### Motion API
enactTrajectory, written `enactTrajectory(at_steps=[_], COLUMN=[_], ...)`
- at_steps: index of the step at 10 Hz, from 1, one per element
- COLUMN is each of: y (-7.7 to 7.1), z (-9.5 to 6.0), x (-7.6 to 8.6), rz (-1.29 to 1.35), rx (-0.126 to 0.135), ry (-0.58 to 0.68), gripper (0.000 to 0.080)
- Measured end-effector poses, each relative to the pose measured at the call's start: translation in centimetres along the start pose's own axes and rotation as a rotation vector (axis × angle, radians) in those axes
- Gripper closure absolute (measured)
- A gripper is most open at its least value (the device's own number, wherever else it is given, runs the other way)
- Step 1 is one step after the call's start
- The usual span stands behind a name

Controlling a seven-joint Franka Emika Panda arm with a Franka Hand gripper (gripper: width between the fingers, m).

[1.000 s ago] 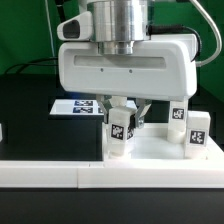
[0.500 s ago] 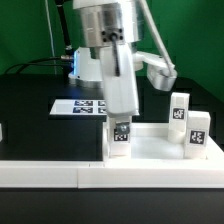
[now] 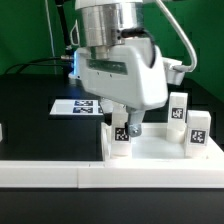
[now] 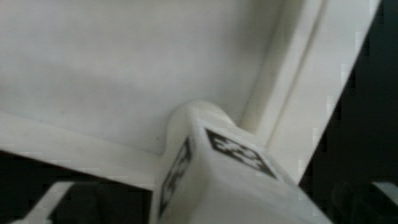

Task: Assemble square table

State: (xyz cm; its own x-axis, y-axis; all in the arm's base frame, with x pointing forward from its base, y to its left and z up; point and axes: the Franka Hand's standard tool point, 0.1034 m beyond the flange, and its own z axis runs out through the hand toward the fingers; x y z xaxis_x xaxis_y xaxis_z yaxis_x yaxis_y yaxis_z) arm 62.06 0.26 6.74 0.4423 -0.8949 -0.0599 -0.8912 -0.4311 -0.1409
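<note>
So compared with half a second back, the gripper (image 3: 124,124) has swung its wrist round: it showed its narrow edge then, now the broad white housing faces the camera at a slant. The fingers look spread apart now, one on each side of the leg (image 3: 120,133), and I can't tell if they're touching it.

Going left to right in the exterior view: off to the gripper's left and a bit behind it, the marker board (image 3: 78,106) lies flat on the black table (image 3: 30,110), same place as before. Right under the fingertips, the tagged leg stands upright at the near-left corner of the square table (image 3: 160,150), unmoved. Well off to the gripper's right, two more legs (image 3: 188,122) stand upright by the slab's far edge, also unmoved.

The wrist view shows the leg (image 4: 222,165) close up against the slab's raised rim (image 4: 294,80).
</note>
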Motion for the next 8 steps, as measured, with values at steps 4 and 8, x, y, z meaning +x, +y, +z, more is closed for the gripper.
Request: enactTrajectory(at_steps=[4, 8], y=[0.1, 0.0], z=[0.0, 0.2], x=[0.3, -0.6], rz=[-0.263, -0.845], rx=[-0.011, -0.085], ry=[0.007, -0.012], gripper=[0.015, 0.015])
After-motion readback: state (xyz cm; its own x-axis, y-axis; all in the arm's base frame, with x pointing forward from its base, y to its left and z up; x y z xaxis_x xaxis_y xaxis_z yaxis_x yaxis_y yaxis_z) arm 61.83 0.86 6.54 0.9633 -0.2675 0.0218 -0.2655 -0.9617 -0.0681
